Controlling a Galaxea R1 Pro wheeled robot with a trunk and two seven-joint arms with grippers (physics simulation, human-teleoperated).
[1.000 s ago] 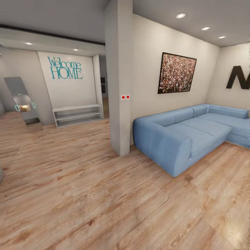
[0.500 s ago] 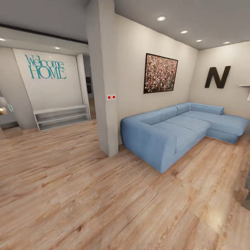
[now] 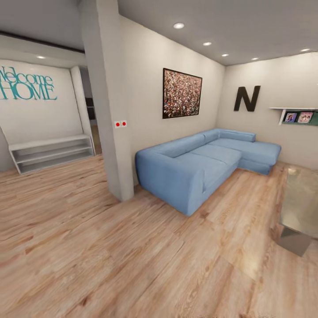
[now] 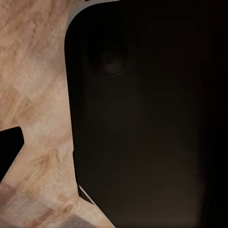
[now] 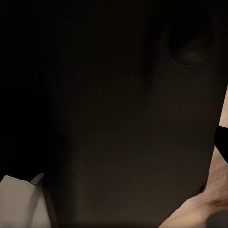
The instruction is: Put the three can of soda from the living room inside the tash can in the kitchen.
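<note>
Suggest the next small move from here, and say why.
Probably keep turning the base right. The head view holds the blue sofa and wood floor with no soda cans on them, while a glass table is just entering at the right edge and may be worth checking.

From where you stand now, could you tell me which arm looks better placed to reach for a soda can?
Neither yet. No can is in sight; the head view shows the blue sofa and a glass table at right. If cans sit there, perhaps the right arm.

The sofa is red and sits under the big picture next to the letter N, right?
Not quite: the sofa is blue, not red. The head view shows it under the picture, with the letter N on the next wall.
</note>
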